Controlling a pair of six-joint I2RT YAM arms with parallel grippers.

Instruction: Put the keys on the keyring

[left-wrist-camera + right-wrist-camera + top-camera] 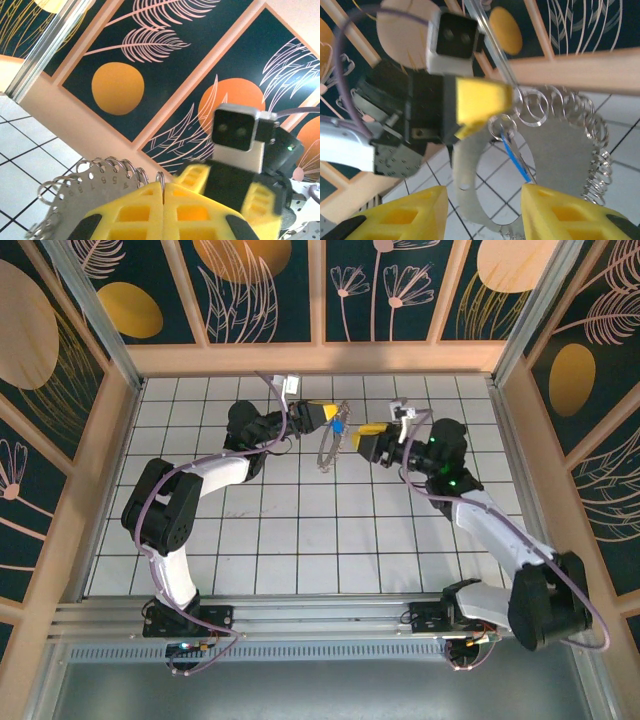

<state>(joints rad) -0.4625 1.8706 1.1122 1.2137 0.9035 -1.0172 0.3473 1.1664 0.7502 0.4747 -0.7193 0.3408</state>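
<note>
The left gripper [323, 416] pinched the keyring [328, 452] shut-jawed, clear of the floor. The blue-headed key [516, 157] dangled against that ring, just beside the right gripper [482, 195], whose jaws stood parted and empty. The key looked light, thin and slippery, best taken by its plastic head.

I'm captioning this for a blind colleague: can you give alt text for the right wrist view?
The left gripper, yellow-fingered, is shut on a large silvery-grey metal keyring edged with small wire rings, over a white tiled floor. A small blue-headed key hangs by the rings, close to the right gripper, whose yellow fingers stand apart.
</note>
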